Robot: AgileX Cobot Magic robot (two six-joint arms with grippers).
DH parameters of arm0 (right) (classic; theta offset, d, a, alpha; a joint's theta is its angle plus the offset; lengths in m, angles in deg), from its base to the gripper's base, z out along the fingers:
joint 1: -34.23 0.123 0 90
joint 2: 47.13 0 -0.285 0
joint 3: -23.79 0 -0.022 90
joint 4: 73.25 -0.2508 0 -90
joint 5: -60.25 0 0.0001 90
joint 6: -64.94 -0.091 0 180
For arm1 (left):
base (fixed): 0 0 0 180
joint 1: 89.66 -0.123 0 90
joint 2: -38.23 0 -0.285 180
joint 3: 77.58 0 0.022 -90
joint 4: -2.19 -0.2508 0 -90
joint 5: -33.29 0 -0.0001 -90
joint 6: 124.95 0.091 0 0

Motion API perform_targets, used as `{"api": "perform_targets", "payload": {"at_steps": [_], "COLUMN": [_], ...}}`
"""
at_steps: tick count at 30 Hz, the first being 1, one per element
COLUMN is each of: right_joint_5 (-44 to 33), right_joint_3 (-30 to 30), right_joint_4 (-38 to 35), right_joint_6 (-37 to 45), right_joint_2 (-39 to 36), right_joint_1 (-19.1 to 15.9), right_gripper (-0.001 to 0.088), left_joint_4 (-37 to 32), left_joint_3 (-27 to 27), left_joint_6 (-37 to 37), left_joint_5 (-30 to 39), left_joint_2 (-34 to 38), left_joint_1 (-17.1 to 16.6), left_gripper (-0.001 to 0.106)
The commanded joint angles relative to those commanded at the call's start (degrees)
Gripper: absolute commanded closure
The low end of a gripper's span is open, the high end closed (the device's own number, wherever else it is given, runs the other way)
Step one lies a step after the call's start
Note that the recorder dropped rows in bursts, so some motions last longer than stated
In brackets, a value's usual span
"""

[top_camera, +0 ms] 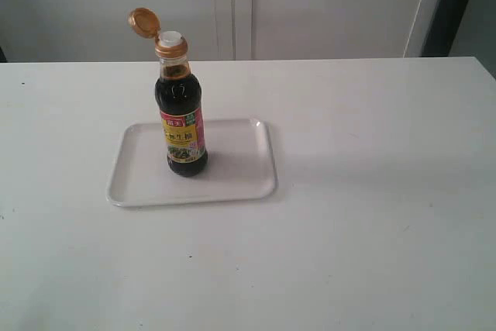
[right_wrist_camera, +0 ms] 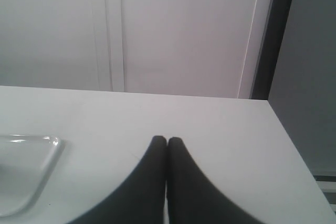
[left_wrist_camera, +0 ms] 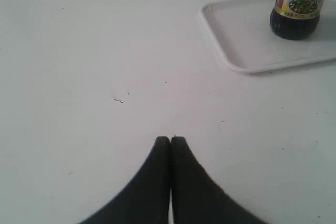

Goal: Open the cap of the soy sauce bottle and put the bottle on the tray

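Observation:
The soy sauce bottle [top_camera: 184,125] stands upright on the white tray [top_camera: 232,180], near its middle. Its orange-gold cap [top_camera: 144,22] is flipped open to the left, and the white spout [top_camera: 170,38] shows. In the left wrist view the bottle's lower part [left_wrist_camera: 296,9] and a corner of the tray [left_wrist_camera: 236,45] appear far from my left gripper [left_wrist_camera: 170,139], which is shut and empty over bare table. My right gripper [right_wrist_camera: 167,139] is shut and empty too, with a tray corner [right_wrist_camera: 37,166] off to its side. Neither arm appears in the exterior view.
The white table [top_camera: 364,230] spreads around the tray. Behind it runs a pale wall with panel seams [top_camera: 232,5]. The table's right edge [right_wrist_camera: 294,145] and a dark vertical strip [right_wrist_camera: 270,35] show in the right wrist view.

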Motion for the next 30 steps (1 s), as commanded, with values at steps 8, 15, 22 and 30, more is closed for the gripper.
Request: {"api": "perform_targets", "payload": {"at_steps": [8,15,22,30], "right_joint_5": [0.17,-0.23,-0.89,-1.98], "right_joint_3": [-1.25,-6.39,-11.42,-16.08], "right_joint_4": [-5.08,-5.18,-5.18,-5.0], "right_joint_6": [6.64,6.62,6.27,6.27], "right_joint_2": [1.7,6.6,11.75,17.2], "right_joint_1": [0.0,0.0,0.0,0.0], "right_gripper": [0.0868,0.0868,0.0868,0.0868], "left_joint_4": [0.0,0.0,0.0,0.0], "left_joint_3": [0.0,0.0,0.0,0.0], "left_joint_6": [0.0,0.0,0.0,0.01], "left_joint_5": [0.0,0.0,0.0,0.0], "left_joint_2": [0.0,0.0,0.0,0.0], "left_joint_1": [0.0,0.0,0.0,0.0], "left_gripper": [0.105,0.105,0.105,0.105]}}
